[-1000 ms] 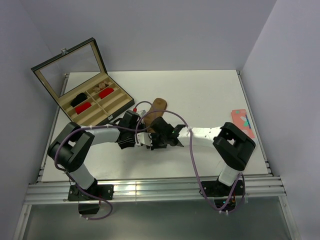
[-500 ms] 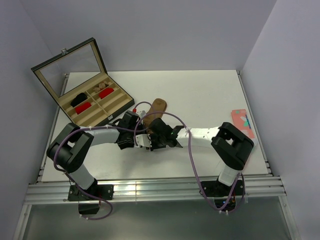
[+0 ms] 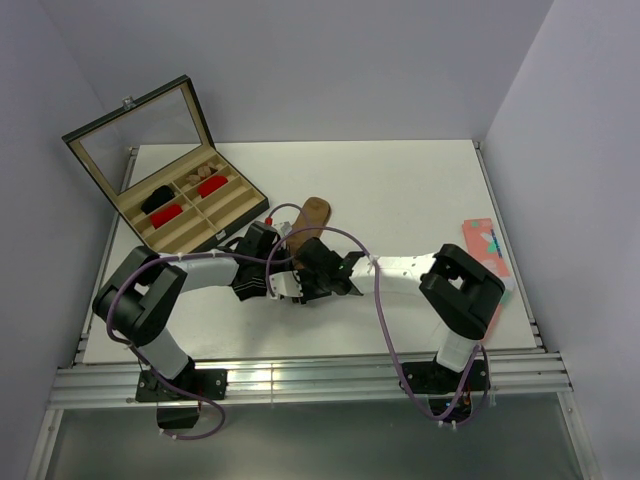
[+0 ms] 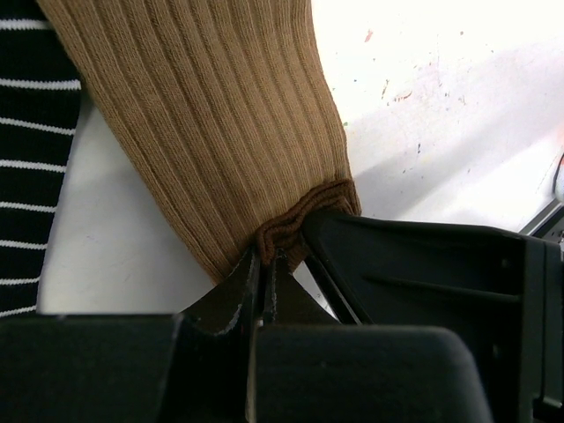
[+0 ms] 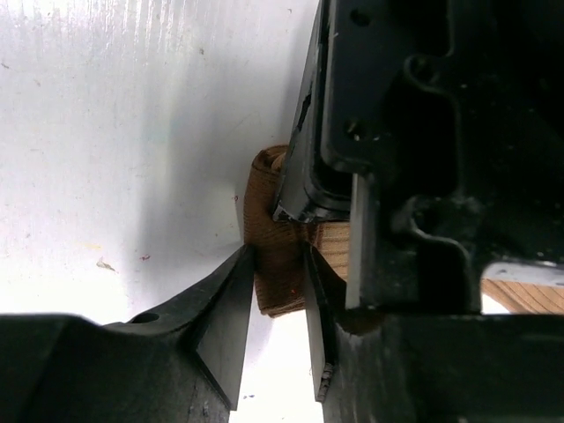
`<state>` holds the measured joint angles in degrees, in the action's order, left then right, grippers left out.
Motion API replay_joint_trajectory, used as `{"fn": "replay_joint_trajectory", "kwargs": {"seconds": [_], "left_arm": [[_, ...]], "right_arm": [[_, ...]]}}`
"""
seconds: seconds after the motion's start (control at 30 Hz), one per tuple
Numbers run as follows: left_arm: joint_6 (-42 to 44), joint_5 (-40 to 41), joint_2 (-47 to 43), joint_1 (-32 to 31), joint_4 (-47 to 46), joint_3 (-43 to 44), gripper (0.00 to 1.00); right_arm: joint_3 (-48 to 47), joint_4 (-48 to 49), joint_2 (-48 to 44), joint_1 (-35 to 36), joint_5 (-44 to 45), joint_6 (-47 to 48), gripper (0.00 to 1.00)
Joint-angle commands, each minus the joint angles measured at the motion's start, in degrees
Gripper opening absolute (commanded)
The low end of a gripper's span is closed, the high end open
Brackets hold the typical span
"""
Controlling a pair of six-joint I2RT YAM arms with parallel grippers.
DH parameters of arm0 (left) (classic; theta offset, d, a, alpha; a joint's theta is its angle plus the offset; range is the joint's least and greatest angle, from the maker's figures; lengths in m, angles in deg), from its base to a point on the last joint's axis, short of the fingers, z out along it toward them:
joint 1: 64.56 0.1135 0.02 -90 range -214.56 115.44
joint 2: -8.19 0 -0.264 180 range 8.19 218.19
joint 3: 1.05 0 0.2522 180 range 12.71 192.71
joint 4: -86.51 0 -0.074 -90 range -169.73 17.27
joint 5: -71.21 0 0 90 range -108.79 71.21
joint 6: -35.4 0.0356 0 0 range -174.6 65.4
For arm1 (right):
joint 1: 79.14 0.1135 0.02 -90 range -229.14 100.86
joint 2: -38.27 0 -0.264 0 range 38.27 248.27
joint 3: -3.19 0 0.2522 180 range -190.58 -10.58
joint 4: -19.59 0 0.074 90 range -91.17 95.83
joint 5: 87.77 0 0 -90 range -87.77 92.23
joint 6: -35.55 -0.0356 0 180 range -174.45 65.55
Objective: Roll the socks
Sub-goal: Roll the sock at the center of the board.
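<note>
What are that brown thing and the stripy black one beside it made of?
The brown sock looks like ribbed knit fabric, matte: fine parallel ridges run its length and its cuff bunches softly. The striped sock seems a similar knit, black with thin white lines, though only its edge shows.

White table (image 3: 400,180) between plain grey-lavender walls (image 3: 330,60), aluminium rail (image 3: 300,385) along its near edge.
</note>
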<state>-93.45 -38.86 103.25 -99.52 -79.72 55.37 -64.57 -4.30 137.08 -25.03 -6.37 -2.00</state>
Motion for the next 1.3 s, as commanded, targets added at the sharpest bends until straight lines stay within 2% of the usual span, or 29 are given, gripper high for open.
{"fn": "replay_joint_trajectory", "kwargs": {"seconds": [0.0, 0.23, 0.43, 0.8, 1.17, 1.27], "left_arm": [[2.38, 5.49, 2.84, -0.28, 15.37, -4.07, 0.0], [2.38, 5.4, 3.11, -0.28, 15.28, -4.16, 0.0], [2.46, 4.7, 3.28, -0.37, 14.58, -4.51, 0.0], [2.9, 2.41, 4.07, -0.46, 13.7, -4.16, 0.0], [3.08, 0.92, 3.99, -0.81, 13.17, -4.16, 0.0], [3.17, 0.3, 3.9, -0.9, 12.91, -4.25, 0.0]], "right_arm": [[-1.99, -3.23, 1.83, 0.3, 1.57, 1.43, 0.38], [-2.87, -5.95, -0.1, 0.3, 0.25, 2.84, 0.47], [-5.06, -9.46, -2.21, -1.02, -3.7, 1.78, 0.46], [-0.76, -6.13, -2.65, -1.46, -1.24, 5.56, 0.46], [-1.28, -5.34, -0.9, -1.37, -0.54, 6.18, 0.46], [-1.9, -4.82, -0.1, -1.37, -0.45, 5.56, 0.43]]}}
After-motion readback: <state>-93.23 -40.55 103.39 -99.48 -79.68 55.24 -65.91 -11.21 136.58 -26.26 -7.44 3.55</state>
